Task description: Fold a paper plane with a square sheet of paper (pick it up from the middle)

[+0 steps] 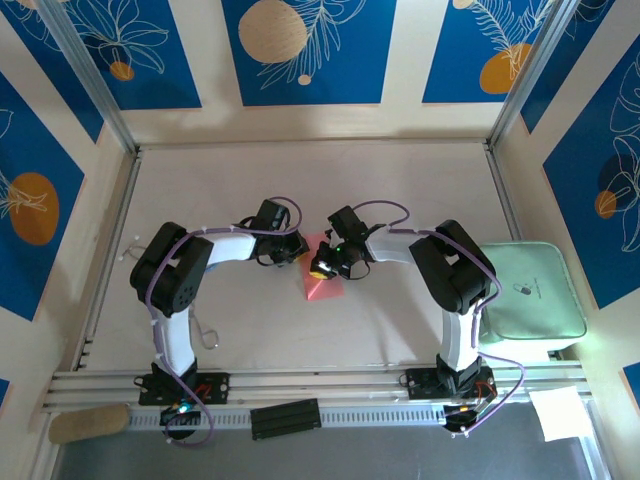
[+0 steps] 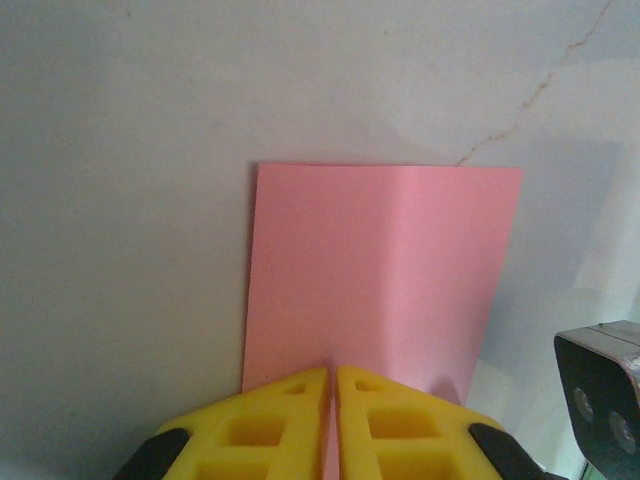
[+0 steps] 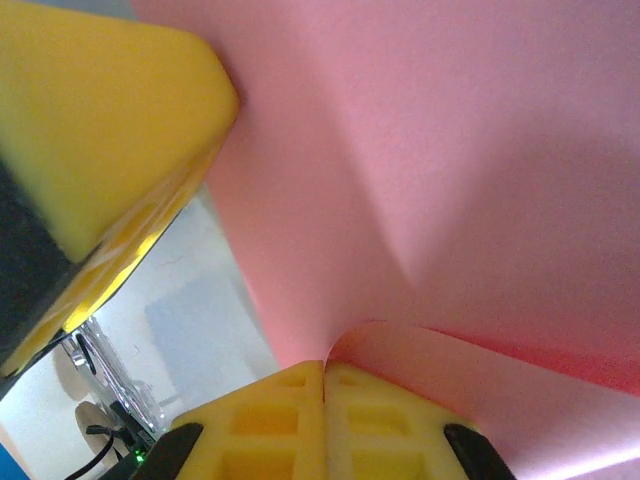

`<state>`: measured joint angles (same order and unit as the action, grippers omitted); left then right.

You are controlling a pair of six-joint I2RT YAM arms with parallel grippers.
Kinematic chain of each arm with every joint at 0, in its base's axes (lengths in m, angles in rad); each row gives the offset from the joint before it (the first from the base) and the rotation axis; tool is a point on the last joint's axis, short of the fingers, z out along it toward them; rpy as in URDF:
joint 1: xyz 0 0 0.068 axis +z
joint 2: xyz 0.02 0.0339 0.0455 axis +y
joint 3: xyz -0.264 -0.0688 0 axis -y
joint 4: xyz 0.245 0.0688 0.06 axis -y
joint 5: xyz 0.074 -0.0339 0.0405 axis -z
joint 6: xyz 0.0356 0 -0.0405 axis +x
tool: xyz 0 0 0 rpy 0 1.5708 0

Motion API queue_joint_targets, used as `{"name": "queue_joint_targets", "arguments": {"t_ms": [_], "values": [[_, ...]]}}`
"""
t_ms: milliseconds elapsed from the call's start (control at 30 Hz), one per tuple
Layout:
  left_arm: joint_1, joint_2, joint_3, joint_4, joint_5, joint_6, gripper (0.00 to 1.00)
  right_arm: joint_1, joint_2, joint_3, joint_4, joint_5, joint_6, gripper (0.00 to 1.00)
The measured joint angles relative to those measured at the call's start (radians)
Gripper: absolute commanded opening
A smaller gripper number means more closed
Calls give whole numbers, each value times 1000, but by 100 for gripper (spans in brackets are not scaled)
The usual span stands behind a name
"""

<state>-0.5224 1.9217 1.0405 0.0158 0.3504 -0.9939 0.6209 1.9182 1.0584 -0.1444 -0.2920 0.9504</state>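
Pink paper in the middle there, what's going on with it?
Both arms are working the square sheet of paper at the middle of the table. The left fingers are shut on one edge, with a faint centre crease showing in the sheet. The right fingers pinch another part, where the paper curls. No plane shape yet.

- The square sheet of paper (image 1: 325,288) is found at the middle of the table (image 1: 400,190), between the two arms.
- Its left side is met by the left gripper (image 1: 297,250); the right gripper (image 1: 322,266) is set over it.
- A cushion-like pad (image 1: 530,290) is placed at the table's right edge, well apart.
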Motion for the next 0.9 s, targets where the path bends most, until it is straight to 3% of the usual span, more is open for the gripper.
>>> {"name": "queue_joint_targets", "arguments": {"t_ms": [900], "values": [[0, 0, 0, 0, 0, 0, 13, 0, 7, 0, 24, 0, 0, 2]]}}
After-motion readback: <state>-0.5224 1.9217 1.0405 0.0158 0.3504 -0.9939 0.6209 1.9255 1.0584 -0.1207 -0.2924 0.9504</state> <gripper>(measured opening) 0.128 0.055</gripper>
